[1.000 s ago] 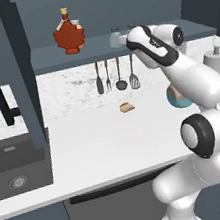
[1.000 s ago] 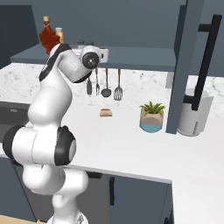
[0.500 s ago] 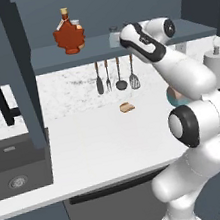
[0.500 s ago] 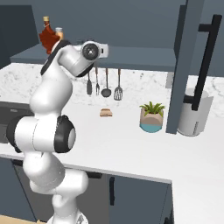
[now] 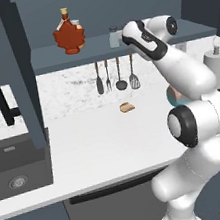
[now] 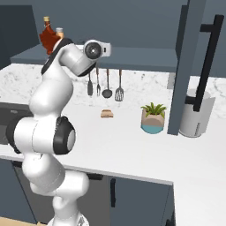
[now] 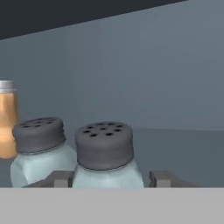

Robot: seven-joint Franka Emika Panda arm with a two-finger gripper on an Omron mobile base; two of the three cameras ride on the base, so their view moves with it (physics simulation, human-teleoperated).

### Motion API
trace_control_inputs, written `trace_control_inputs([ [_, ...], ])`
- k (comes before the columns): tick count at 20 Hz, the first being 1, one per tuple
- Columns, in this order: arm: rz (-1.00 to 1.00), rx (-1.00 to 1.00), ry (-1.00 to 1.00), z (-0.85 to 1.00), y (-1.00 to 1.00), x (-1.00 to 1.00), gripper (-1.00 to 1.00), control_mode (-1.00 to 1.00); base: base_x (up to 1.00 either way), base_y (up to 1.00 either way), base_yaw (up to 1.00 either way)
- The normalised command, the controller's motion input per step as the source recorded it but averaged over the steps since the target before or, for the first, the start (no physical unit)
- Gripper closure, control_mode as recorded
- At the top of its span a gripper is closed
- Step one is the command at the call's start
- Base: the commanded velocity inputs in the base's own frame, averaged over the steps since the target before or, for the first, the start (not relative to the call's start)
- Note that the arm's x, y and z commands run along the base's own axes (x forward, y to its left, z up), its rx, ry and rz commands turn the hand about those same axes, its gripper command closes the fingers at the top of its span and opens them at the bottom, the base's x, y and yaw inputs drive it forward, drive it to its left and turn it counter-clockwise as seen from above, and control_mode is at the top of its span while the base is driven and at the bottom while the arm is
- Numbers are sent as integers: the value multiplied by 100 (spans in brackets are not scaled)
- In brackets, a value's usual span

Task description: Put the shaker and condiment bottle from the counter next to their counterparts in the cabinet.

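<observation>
In the left base view, your arm is reaching up to the cabinet shelf, its hand sitting just right of a small shaker that is standing on the shelf edge. The maple-leaf syrup bottle is standing upright farther left on that shelf, with the orange bottle peeking out behind it. Four utensils are hanging below the shelf, and a small tan piece is lying on the white counter. In the right base view, you are seeing the arm bending up toward the shelf, its wrist covering the shaker spot, while the syrup bottle and orange bottle are showing just left of it. A potted plant is sitting on the counter near the open cabinet door with its black bar handle. In the hand view, two grey-capped shakers are standing side by side on the shelf: the near one is sitting between the finger tips, the twin just beside it on the left, and the orange bottle beyond. The gripper jaws are standing slightly apart from the near shaker's glass, no longer pinching it as far as you can tell.
</observation>
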Motion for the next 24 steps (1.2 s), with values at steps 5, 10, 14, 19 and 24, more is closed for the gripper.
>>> trace_control_inputs([
  [5, 6, 0, -17, 1, -25, -77, -100, -100, 0, 0, 0],
  [10, 3, 0, -17, 13, -33, -100, -100, -100, 0, 0, 0],
  [14, -5, -19, 12, 54, -17, -100, -100, -100, 0, 0, 0],
  [19, -8, -28, 24, 70, -77, -100, -100, -100, 0, 0, 0],
  [24, -5, -25, 18, 49, -99, -100, -100, -100, 0, 0, 0],
])
